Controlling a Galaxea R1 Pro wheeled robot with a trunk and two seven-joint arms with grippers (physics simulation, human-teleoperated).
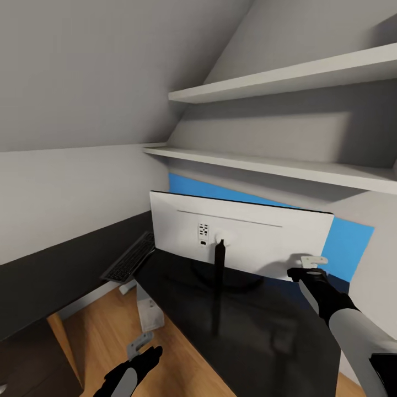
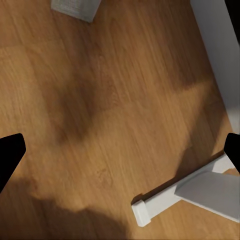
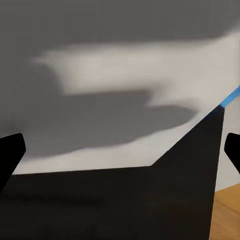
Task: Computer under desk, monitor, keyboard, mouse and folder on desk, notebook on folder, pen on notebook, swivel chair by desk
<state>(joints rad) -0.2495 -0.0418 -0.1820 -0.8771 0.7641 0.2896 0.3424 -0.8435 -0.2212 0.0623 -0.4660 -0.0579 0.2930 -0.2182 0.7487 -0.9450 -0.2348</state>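
Your right gripper (image 1: 313, 266) hangs just above the desk (image 1: 264, 331), jaws spread wide with nothing between them. Its fingers sit right beside the monitor (image 1: 242, 234), at that screen's lower corner on your right side; whether they touch it cannot be told. The monitor stands upright on the desk, its light grey back toward you, with the blue back panel (image 1: 347, 248) behind it.

The keyboard (image 1: 130, 258) lies beyond the monitor's far end from that gripper, partly overhanging the desk edge.

Your left gripper (image 1: 139, 345) is high over the wood floor (image 1: 105, 325), off the desk's near edge, also wide open and empty. A white desk leg foot (image 2: 190, 192) lies well below it. Two white wall shelves (image 1: 286, 74) hang overhead.
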